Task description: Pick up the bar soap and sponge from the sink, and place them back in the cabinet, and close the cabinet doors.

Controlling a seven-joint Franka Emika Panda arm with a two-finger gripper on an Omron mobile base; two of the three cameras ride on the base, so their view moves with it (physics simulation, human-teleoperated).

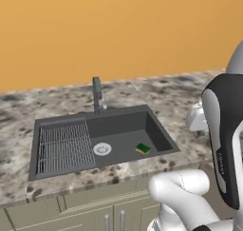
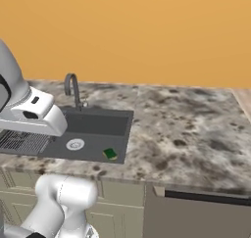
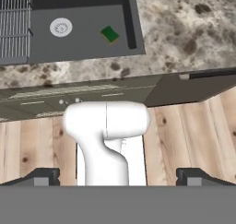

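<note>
The sink (image 1: 61, 125) is set into a speckled granite counter (image 2: 186, 129), with a narrow strip of stone left along its front edge and a wider band behind, up to the orange wall (image 1: 118, 30). To the basin's right, a broad stretch of counter is seen bare in the right base view. The ribbed draining rack (image 1: 64, 147) takes up the basin's left part; the round silver drain (image 1: 102, 149) lies just right of it on the flat dark floor. The dark faucet (image 1: 97, 94) stands at the middle of the back rim.

The sponge (image 1: 143, 149) is found on the basin floor near the right wall and close to the front wall, well apart from the drain, with open floor around it. It is seen as a small block with a dark green top face and a yellow layer along one edge, lying flat and turned slightly askew to the basin walls.

The gripper (image 3: 118, 177) is held out in front of the counter, above a wooden floor (image 3: 193, 135), well apart from the sink; its finger tips (image 3: 41, 177) are spread wide with nothing between them. Olive-grey lower doors with paired steel handles (image 1: 114, 220) are seen under the counter edge.
</note>
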